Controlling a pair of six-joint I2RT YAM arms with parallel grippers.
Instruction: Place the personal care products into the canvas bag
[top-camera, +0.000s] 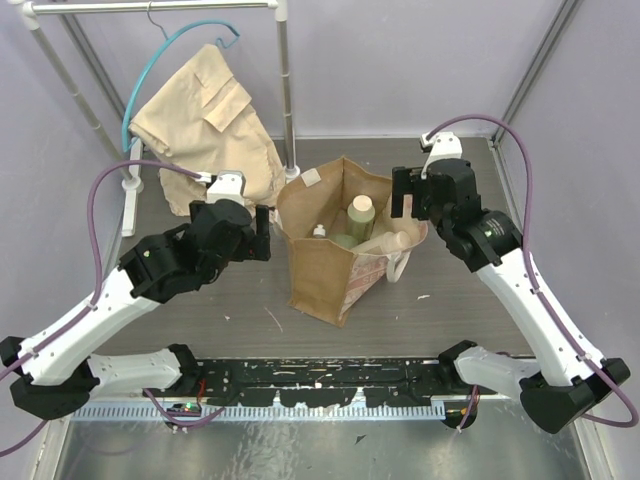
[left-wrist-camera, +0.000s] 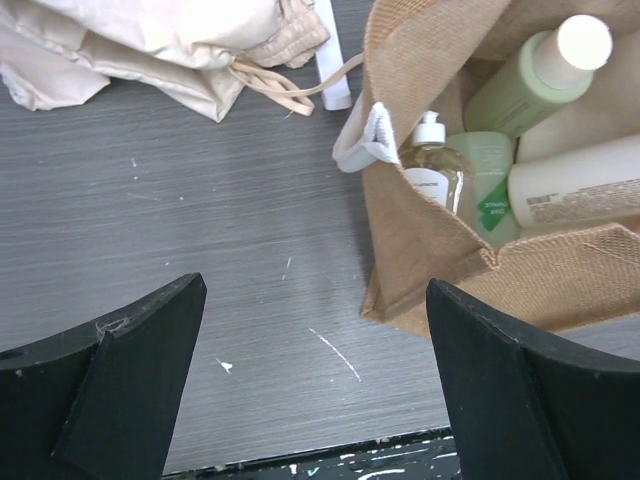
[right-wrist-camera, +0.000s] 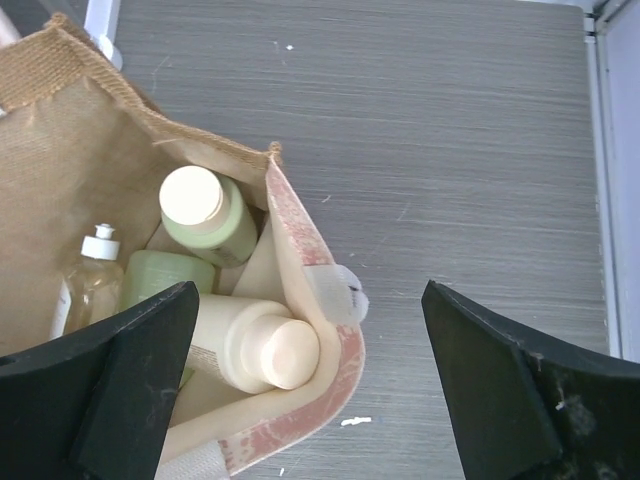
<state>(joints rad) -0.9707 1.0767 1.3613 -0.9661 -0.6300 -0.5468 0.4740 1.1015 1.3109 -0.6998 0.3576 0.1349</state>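
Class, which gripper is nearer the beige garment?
Left. The left gripper hovers close in front of the beige garment; the right gripper lies beyond the canvas bag.

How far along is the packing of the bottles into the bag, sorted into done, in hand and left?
Done: the cream bottle, amber bottle, cream-topped green bottle and second green bottle all sit inside the canvas bag. In hand: nothing; the left gripper and right gripper flank the bag, jaws open and empty. Left: no bottle shows outside it, so packing looks finished.
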